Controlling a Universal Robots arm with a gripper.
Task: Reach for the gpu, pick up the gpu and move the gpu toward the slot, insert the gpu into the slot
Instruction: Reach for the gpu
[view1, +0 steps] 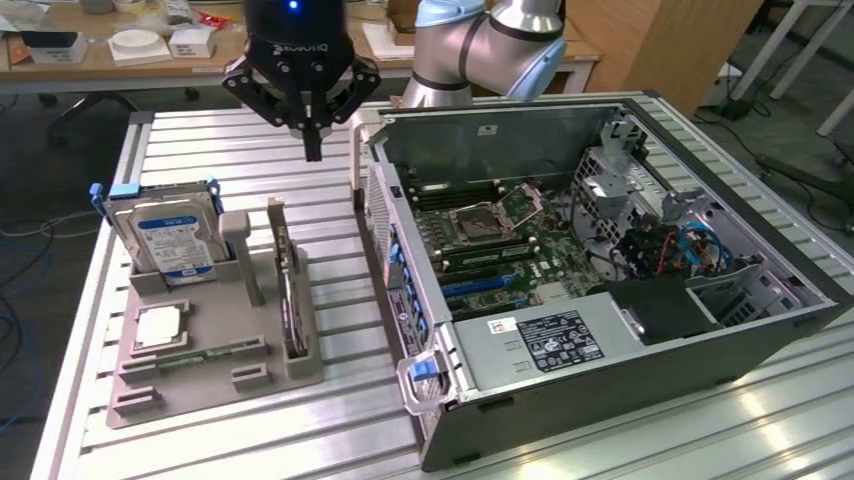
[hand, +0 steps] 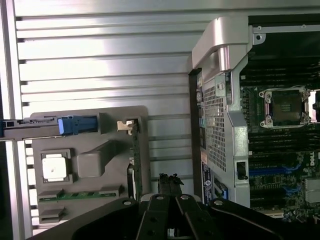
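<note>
The claw (view1: 314, 145) (hand: 170, 180) is hanging over the slatted table (view1: 200, 140) with its fingers pinched together, gripping nothing. The gpu (view1: 290, 300) (hand: 134, 155) is standing on edge in the grey holder (view1: 200, 385), nearer than the claw and apart from it. A hard drive (view1: 167, 235) is sitting at the holder's far end. The open computer case (view1: 601, 330) is lying on the exterior view's right.

On the exterior view's clock face, your holder tray (view1: 200, 390) sits on the table (view1: 200, 140) at 8 o'clock, the computer case (view1: 574, 385) at 3. Within the tray: hard drive (view1: 167, 240) standing at 11, processor chip (view1: 158, 327) lying at 9, gpu (view1: 287, 300) on edge at 3.
</note>
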